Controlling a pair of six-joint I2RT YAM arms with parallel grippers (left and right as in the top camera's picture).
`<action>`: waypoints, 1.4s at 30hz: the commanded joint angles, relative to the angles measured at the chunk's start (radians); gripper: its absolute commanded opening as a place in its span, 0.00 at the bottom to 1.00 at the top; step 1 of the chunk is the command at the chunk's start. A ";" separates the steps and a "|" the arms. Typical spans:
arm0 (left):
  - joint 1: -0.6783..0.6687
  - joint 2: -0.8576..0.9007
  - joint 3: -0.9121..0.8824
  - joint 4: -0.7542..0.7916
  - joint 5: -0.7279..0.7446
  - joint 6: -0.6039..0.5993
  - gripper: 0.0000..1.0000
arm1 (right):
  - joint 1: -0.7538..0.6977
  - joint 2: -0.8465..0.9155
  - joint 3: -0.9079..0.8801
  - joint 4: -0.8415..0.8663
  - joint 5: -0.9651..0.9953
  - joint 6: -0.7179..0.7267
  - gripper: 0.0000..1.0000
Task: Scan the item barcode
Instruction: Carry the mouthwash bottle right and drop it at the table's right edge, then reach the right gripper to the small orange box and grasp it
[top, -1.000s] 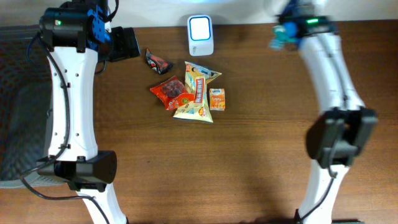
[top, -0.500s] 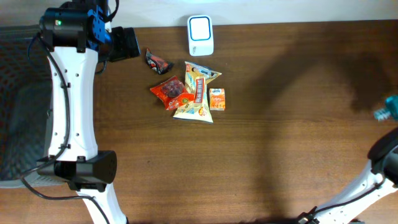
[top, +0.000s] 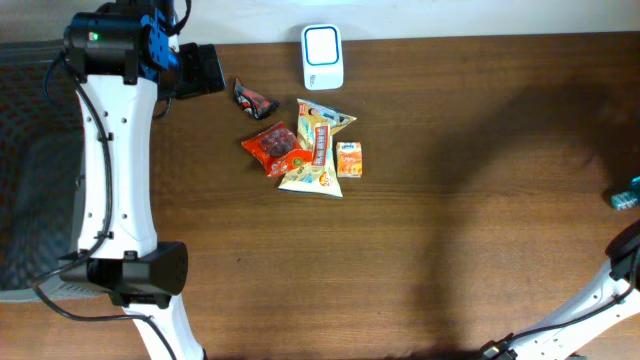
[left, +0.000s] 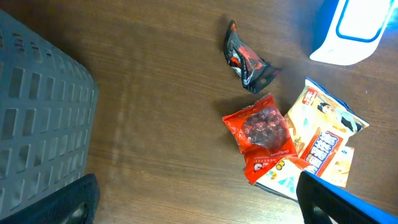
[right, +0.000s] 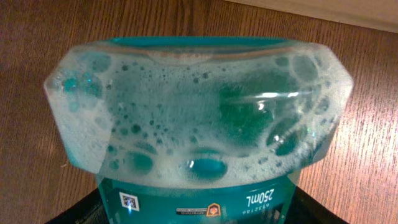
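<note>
**Bottle** (top: 625, 197): teal, foamy inside, label reading 250mL. It was far right of the scanner (top: 322, 56), over the bench (top: 450, 250), between the fingers of the right claw (right: 199, 208). Clamped or loosened could not be told.
**Left claw** (top: 198, 70): jaws wide apart, left of scanner.
**Dark packet** (top: 254, 99): lay just lower-left of scanner.
**Red packet** (top: 275, 148), **yellow packets** (top: 320, 150), **orange carton** (top: 349, 159): heaped together below scanner.
**Basket** (left: 37, 124): grey, far left of scanner.
</note>
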 joint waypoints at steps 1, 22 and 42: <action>-0.002 0.001 0.000 -0.001 0.007 -0.006 0.99 | 0.002 -0.014 0.010 -0.006 0.010 -0.035 0.98; -0.002 0.001 0.000 -0.001 0.007 -0.006 0.99 | 0.916 -0.206 0.085 -0.429 -0.695 -0.474 0.86; -0.002 0.001 0.000 -0.001 0.007 -0.006 0.99 | 1.150 -0.053 -0.019 -0.357 -0.408 -0.249 0.57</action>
